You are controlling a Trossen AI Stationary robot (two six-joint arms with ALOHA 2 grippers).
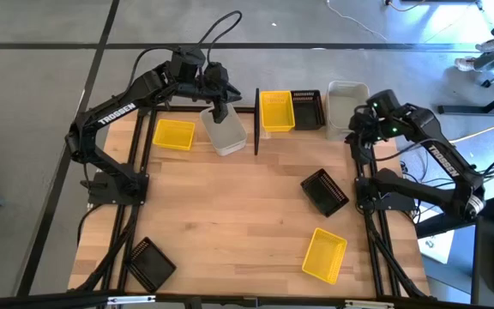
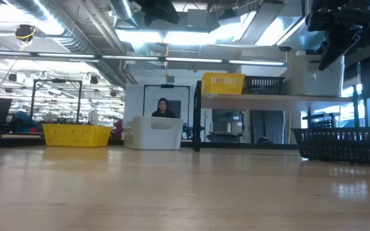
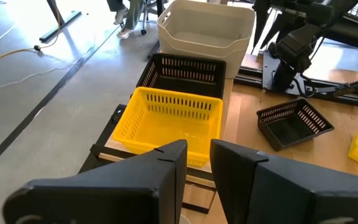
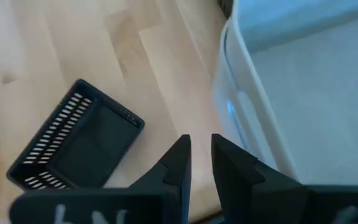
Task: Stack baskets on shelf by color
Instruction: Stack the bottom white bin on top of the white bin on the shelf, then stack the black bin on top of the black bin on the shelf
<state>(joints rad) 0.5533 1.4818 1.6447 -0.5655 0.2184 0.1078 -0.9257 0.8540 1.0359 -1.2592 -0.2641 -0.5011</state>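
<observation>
Over table, left gripper (image 3: 197,163) empty, near-closed.

"trossen" on both arms (image 1: 117,112)

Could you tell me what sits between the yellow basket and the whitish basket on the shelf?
A black basket sits between the yellow basket and whitish basket, seen from above.
</observation>
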